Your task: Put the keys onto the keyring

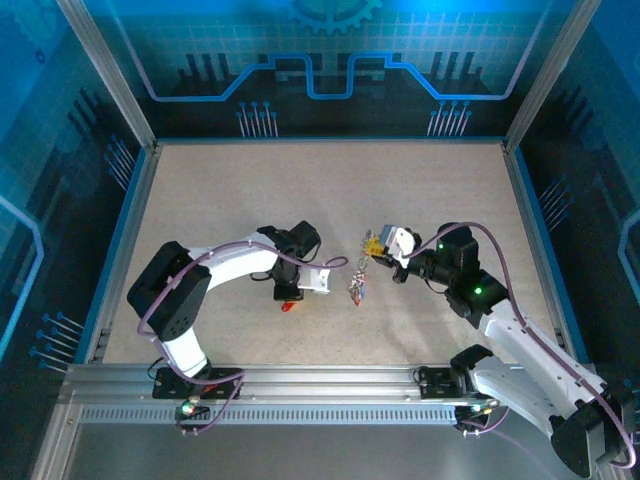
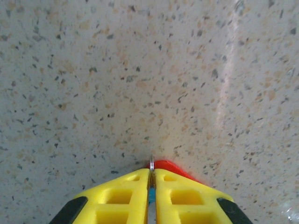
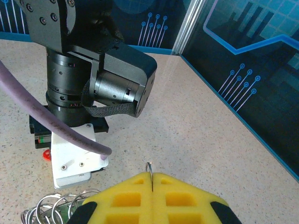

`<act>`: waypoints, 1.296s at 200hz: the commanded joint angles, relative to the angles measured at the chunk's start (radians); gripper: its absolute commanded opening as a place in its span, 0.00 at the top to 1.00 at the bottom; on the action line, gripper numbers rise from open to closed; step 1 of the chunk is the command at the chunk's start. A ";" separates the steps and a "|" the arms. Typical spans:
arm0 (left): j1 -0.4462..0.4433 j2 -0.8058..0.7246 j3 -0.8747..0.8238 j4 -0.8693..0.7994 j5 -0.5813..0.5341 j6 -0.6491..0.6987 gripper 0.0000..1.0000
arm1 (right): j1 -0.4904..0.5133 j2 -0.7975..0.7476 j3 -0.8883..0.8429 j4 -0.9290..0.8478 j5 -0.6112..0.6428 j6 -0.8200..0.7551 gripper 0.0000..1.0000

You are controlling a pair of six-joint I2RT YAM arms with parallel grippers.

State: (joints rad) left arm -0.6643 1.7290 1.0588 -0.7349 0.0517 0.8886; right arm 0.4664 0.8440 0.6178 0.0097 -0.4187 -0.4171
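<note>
My left gripper [image 2: 152, 171] points down at the table, its yellow fingers [image 2: 126, 191] pressed on the thin ring of a red-tagged key [image 2: 171, 167]. From above, that gripper [image 1: 288, 294] stands over the red tag [image 1: 288, 305]. My right gripper [image 3: 152, 176] is shut on a thin metal ring, the keyring [image 3: 150, 168], seen edge-on. In the top view the right gripper [image 1: 379, 246] is at mid-table, with a bunch of keys [image 1: 357, 287] trailing from it toward the near side. Several silver key rings [image 3: 49, 205] lie low on the left in the right wrist view.
The left arm's wrist and white camera block [image 3: 74, 158] stand close in front of the right gripper, with a purple cable [image 3: 42, 126] across. Blue walls [image 1: 320, 80] and metal posts fence the speckled table [image 1: 300, 190]. The arm bases sit on a rail [image 1: 320, 395] at the near edge.
</note>
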 commanded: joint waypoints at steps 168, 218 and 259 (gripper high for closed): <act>0.122 -0.670 -0.321 0.856 0.588 -0.263 0.51 | 0.047 -0.033 -0.025 0.137 -0.179 -0.059 1.00; 0.085 -0.531 -0.342 1.099 0.667 -0.313 0.55 | 0.055 -0.027 -0.028 0.128 -0.227 -0.076 1.00; 0.055 -0.486 -0.332 1.179 0.697 -0.313 0.59 | 0.063 -0.003 -0.012 0.102 -0.233 -0.089 1.00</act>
State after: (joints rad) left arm -0.5961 1.2263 0.7208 0.3351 0.6666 0.5873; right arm 0.5152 0.8360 0.5884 0.0822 -0.6193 -0.4847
